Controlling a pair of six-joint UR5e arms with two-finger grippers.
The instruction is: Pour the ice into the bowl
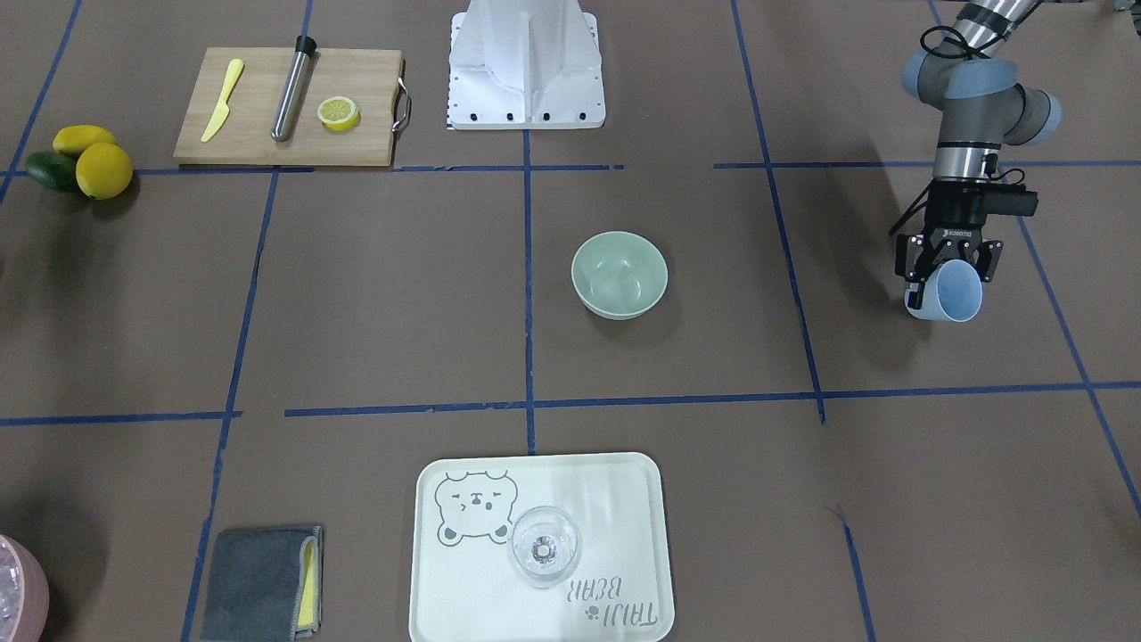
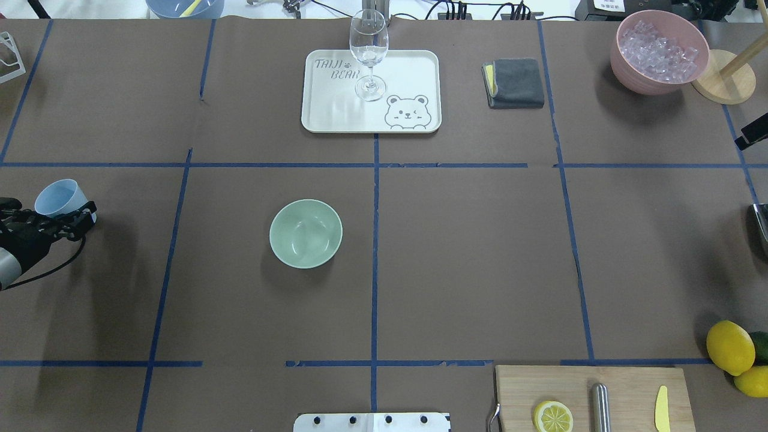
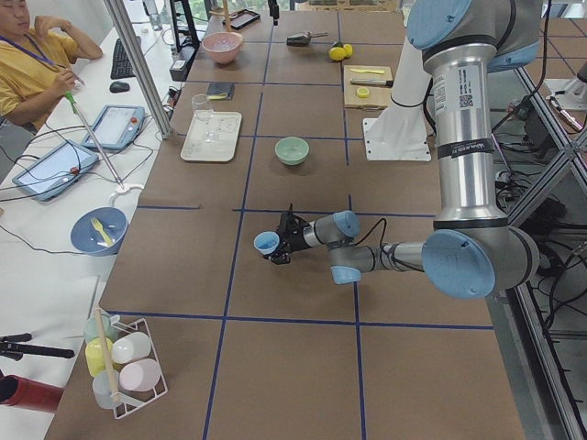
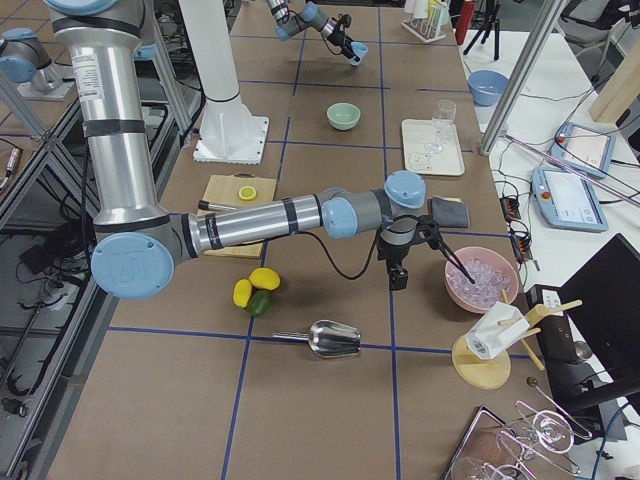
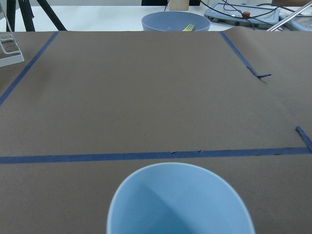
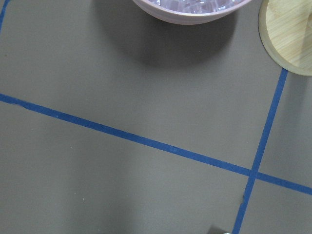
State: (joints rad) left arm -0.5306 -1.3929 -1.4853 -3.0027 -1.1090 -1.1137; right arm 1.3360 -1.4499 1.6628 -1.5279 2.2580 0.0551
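I see my left gripper [image 1: 948,267] pinching a pale blue plastic cup [image 1: 950,301], upright, well apart from the round sage-green matte bowl [image 2: 306,233]. The small clear ice cubes [image 2: 657,48] sit in a round pink container [image 2: 635,78]. My right gripper [image 4: 398,272] hangs near it, and I cannot tell how its jaws stand.

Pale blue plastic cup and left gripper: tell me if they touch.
Touching: the front-facing view shows the left gripper, fingers clamped on the pale blue plastic cup.

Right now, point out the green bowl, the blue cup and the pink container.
green bowl [image 2: 306,235]: overhead view, bare inside floor.
blue cup [image 1: 954,292]: front-facing view, inner wall seen through the mouth.
pink container [image 2: 647,86]: overhead view, outer wall below the rim.
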